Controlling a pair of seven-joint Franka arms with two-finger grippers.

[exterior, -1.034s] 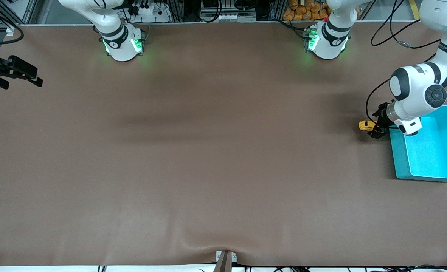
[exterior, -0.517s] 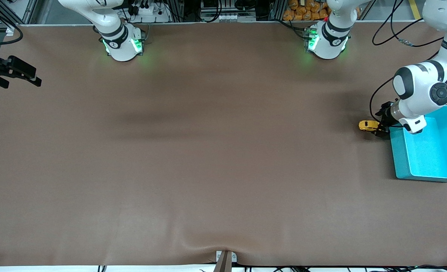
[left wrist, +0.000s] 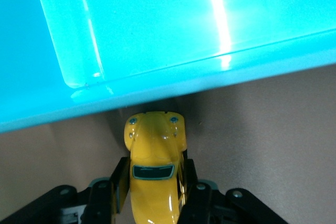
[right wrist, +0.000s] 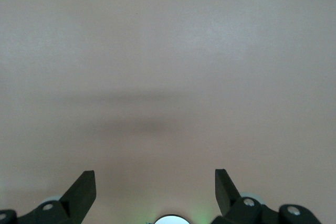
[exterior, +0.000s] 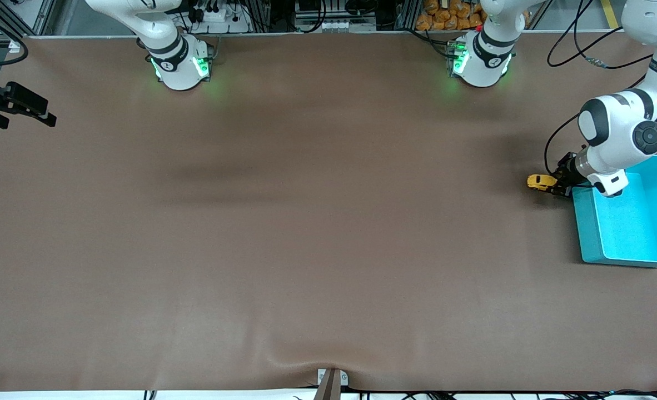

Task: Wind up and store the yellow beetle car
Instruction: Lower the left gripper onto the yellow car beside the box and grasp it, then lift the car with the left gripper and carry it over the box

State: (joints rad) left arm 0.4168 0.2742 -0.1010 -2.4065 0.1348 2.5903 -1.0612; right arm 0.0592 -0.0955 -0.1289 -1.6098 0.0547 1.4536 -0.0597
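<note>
The yellow beetle car (exterior: 538, 181) rests on the brown table close to the teal bin (exterior: 584, 228), at the left arm's end of the table. My left gripper (exterior: 556, 186) is low at the table and shut on the car. In the left wrist view its black fingers (left wrist: 119, 182) press both sides of the car (left wrist: 155, 150), whose rounded end lies close to the bin's outer wall (left wrist: 210, 72). My right gripper (exterior: 28, 119) waits at the right arm's end of the table. It is open, and only bare table shows between its fingers (right wrist: 84, 190).
The teal bin shows nothing inside. The two arm bases (exterior: 181, 64) (exterior: 478, 61) stand along the table's edge farthest from the front camera. A small bracket (exterior: 331, 380) sits at the edge nearest that camera.
My left gripper's fingers have shut on the yellow car, which has barely shifted. The right gripper has drifted slightly toward its end of the table.
</note>
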